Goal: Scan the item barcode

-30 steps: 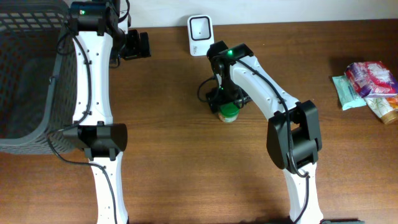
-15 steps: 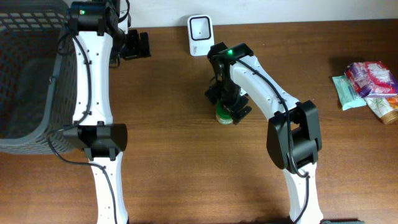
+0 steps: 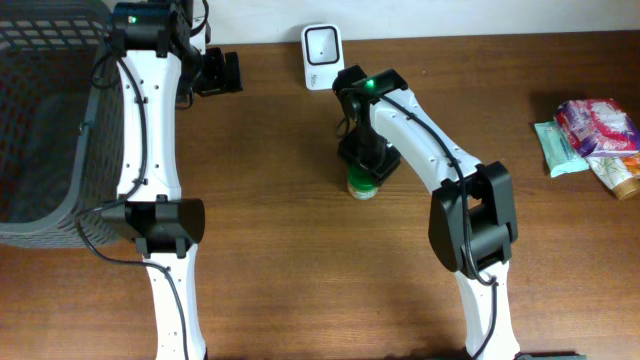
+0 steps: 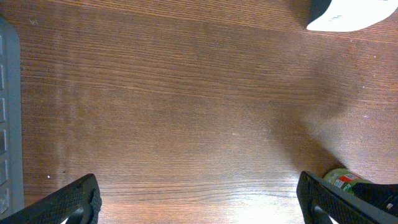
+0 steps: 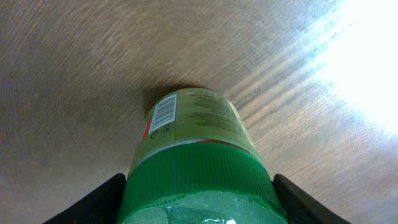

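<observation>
The right tool [image 5: 199, 186] is placed around the green lid [image 5: 199, 171] of the jar [image 5: 193, 121] on the counter [image 3: 280, 220], but a grip cannot be told; the jar should next be pinched, lifted, and its barcode [image 5: 163, 115] shown to the scanner [image 3: 321, 48].

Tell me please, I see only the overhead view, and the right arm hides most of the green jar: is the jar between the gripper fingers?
Observer: Yes. In the right wrist view the jar sits between the two fingers of the right gripper. Whether they press it, I cannot tell.
Operator: Does a barcode show?
Observer: Yes, the barcode is on the label, at its left part in that view.
Operator: And the left gripper?
Observer: The left gripper is open and holds nothing.
</observation>
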